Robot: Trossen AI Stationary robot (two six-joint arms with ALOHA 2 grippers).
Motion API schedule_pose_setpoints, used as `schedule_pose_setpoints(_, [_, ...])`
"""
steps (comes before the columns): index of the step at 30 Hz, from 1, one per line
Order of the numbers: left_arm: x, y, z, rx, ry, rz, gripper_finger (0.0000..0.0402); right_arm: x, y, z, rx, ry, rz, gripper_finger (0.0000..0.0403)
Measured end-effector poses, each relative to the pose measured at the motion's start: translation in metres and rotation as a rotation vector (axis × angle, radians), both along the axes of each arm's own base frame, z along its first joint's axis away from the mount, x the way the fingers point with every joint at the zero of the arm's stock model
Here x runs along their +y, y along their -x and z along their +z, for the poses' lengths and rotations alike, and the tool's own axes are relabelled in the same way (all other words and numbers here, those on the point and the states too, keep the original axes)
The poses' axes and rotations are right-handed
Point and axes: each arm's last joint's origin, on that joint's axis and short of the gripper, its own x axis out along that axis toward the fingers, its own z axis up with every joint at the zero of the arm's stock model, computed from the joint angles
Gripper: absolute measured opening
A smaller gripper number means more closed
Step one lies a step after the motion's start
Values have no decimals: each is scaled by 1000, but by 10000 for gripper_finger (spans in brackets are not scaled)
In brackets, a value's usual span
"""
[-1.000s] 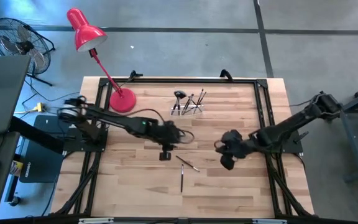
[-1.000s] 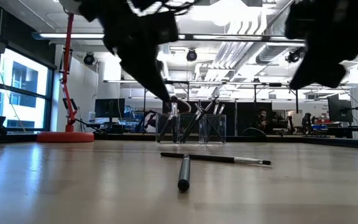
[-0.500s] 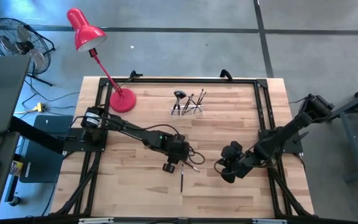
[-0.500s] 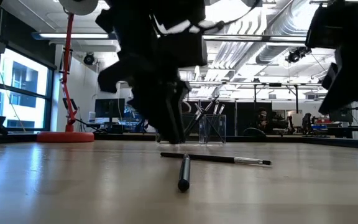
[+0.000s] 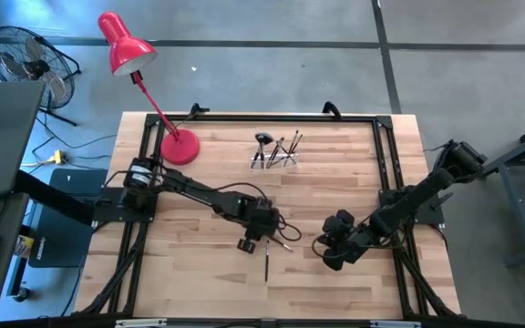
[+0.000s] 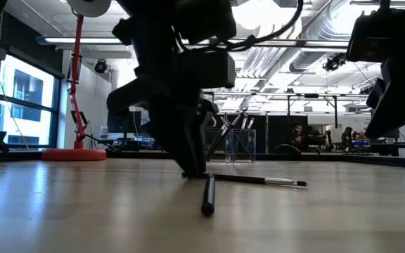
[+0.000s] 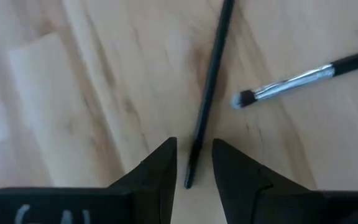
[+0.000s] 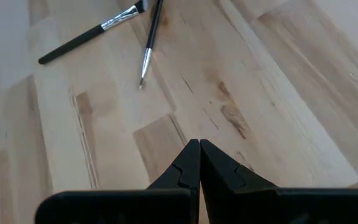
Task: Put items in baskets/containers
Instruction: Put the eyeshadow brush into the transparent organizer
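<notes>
Two makeup brushes lie on the wood near the table's middle. One is a thin black brush [image 5: 279, 240] [image 7: 210, 87], lying slantwise. The other is a thicker brush [image 5: 266, 262] [image 7: 291, 81] with a silvery ferrule, its handle pointing at the near edge. My left gripper [image 5: 259, 239] [image 7: 194, 168] is open and points steeply down. Its fingertips are low over the table, one on either side of the thin brush's handle end [image 7: 191, 165], which lies free in the gap. My right gripper [image 5: 328, 255] [image 8: 199, 155] is shut and hangs right of the brushes, holding nothing. The clear holder [image 5: 276, 157] stands at the far middle with several brushes upright in it.
A red desk lamp stands with its round base [image 5: 179, 148] at the far left of the table. A black frame [image 5: 386, 155] runs along the table's sides. Bare wood lies between the brushes and the holder and along the near edge.
My left gripper has come down and toward the near edge, rolling as it went. Its fingertips now stand astride the thin brush's end. My right gripper has sunk a little and moved toward the near edge, staying shut. Both brushes have stayed where they were.
</notes>
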Motion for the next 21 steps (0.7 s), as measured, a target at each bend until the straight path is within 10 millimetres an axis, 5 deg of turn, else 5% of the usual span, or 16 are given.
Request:
schedule_pose_setpoints(6, [-6, -2, -17, 49, 51, 132, 94, 0, -1, 1, -14, 0, -3, 0])
schedule_pose_setpoints(12, [-5, -2, -18, 59, 111, 290, 16, -3, -5, 4, -94, 134, -21, 9])
schedule_pose_setpoints(21, [-6, -5, -18, 37, 176, 416, 5, -28, -24, -10, 18, 268, 127, 78])
